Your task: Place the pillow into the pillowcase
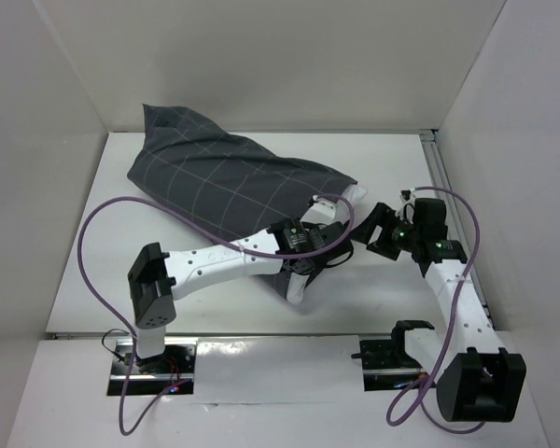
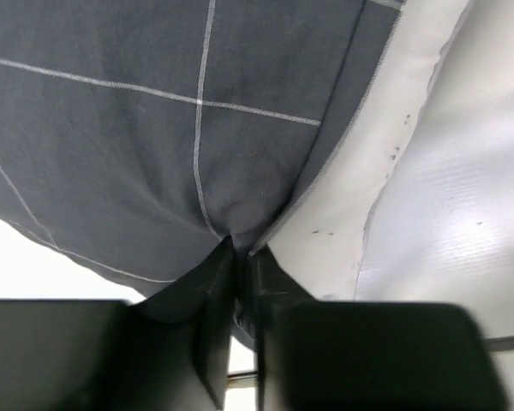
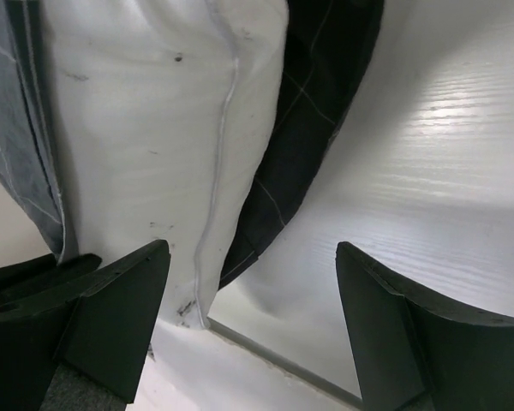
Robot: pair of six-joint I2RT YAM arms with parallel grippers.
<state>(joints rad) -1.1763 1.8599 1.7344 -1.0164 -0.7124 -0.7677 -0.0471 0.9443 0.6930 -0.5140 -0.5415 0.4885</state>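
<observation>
Most of the puffy white pillow (image 3: pixel 146 128) lies inside the limp charcoal grid-checked pillowcase (image 2: pixel 137 128), whose hem the left gripper (image 2: pixel 240 257) pinches to tug, while the right gripper (image 3: pixel 253 250) gapes empty.

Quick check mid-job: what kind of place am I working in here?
Probably a lab robot cell, not a bedroom: a white table boxed in by plain white walls, left arm and right arm bolted at its near edge, purple cables trailing.
</observation>
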